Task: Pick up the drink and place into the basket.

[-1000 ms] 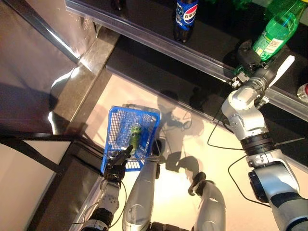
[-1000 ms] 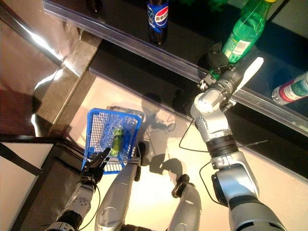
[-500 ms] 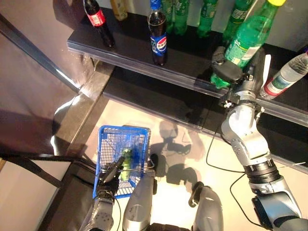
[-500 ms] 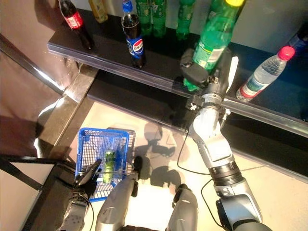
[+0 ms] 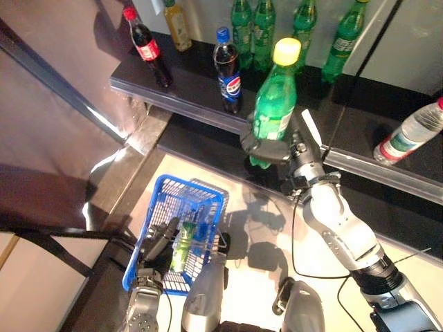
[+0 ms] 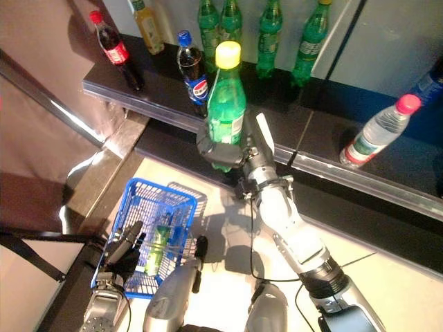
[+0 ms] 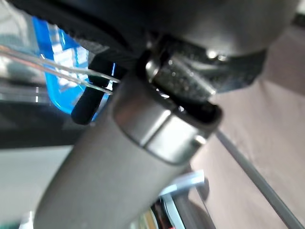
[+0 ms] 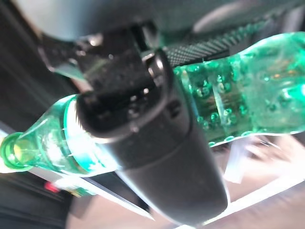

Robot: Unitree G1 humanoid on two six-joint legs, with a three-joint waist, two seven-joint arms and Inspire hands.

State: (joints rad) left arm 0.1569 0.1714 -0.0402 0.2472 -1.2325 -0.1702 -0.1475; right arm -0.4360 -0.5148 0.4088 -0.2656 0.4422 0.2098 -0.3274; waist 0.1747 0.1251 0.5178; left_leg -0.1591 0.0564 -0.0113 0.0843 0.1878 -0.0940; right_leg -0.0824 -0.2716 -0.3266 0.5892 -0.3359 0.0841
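Note:
A green drink bottle [image 5: 273, 104] with a yellow cap stands upright in the air in front of the shelf's edge. My right hand [image 5: 266, 146] is shut round its lower body; the right wrist view shows the fingers [image 8: 143, 109] wrapped over the green bottle [image 8: 248, 95]. The blue wire basket [image 5: 202, 196] hangs lower left, above the pale floor, with a small green bottle [image 5: 183, 247] lying inside. My left hand [image 5: 156, 247] is at the basket's near left rim with closed fingers. The basket's wire handle [image 7: 62, 71] runs past its thumb.
A dark shelf [image 5: 201, 97] with a clear front rail runs across the top. On it stand a red-capped cola bottle [image 5: 147, 47], a blue-capped cola bottle [image 5: 227, 69], several green bottles [image 5: 252, 28] at the back and a water bottle [image 5: 408, 135] at right.
The camera has shifted. My right hand has carried the green bottle off the shelf and to the left, closer to the basket. The left hand stays at the basket.

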